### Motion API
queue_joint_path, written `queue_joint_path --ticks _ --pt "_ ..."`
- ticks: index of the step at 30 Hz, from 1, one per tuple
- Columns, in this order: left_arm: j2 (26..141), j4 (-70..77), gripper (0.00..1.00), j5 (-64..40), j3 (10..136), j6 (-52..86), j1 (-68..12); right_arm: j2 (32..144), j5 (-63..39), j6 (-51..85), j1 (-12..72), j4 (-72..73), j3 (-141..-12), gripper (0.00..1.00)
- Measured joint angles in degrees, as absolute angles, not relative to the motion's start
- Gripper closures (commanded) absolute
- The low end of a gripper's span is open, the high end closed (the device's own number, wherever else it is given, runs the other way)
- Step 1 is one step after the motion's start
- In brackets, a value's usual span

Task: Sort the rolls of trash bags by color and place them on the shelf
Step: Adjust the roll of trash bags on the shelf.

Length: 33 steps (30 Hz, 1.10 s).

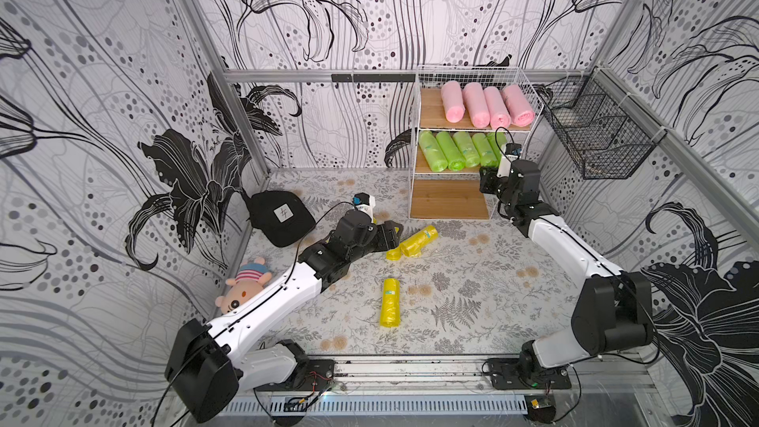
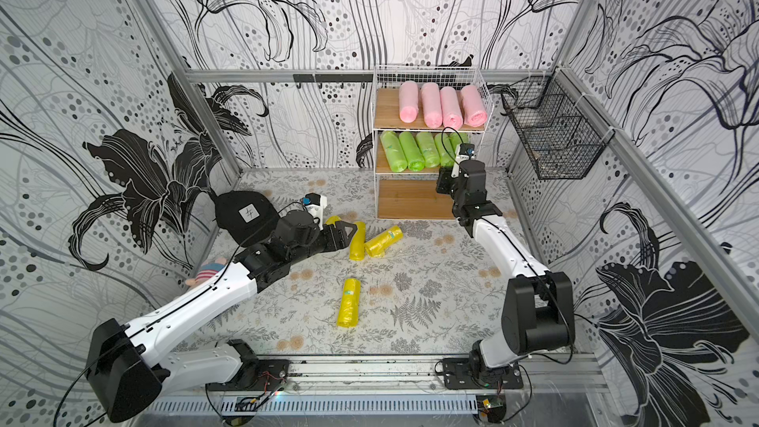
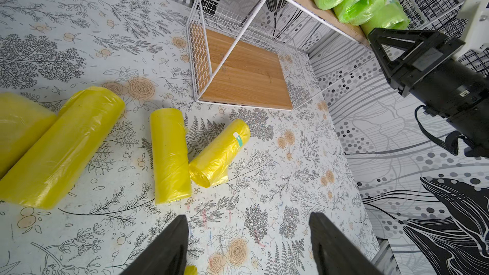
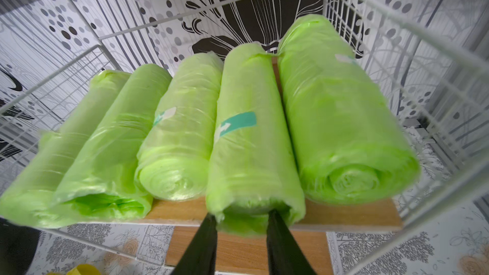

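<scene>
Left wrist view: finds a yellow roll (image 3: 169, 154) flat on the counter (image 3: 264, 194), just ahead of the left end effector (image 3: 248, 215), long axis running away from its wide, empty jaws. Holds left arm still. Finds right end effector (image 4: 242, 214) at the front end of a green roll (image 4: 248, 138) on the shelf (image 4: 344, 218), middle tier.

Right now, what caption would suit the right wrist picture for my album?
Right hand is at the end of one green roll among five on the shelf.
</scene>
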<state>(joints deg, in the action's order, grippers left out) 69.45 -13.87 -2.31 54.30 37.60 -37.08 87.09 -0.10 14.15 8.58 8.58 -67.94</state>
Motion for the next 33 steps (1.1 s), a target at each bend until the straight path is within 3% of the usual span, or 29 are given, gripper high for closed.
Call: queue_joint_path --ticks 7,16,24,33 --pt "69.45 -13.91 0.25 -2.28 54.28 37.56 -37.08 88.58 -0.23 14.35 8.58 9.52 -69.43 0.63" --pt "71.44 -14.2 0.26 -2.15 54.15 36.51 -37.34 80.79 -0.86 16.97 8.54 4.34 -64.14 0.4" --pt "88.09 -20.95 0.28 -2.02 59.16 31.0 -41.04 63.18 -2.74 21.12 14.83 -8.97 -51.05 0.35" --pt "101.67 -25.43 0.3 -1.06 68.2 16.64 -42.09 63.88 -13.19 23.18 15.79 -17.17 -41.91 0.32"
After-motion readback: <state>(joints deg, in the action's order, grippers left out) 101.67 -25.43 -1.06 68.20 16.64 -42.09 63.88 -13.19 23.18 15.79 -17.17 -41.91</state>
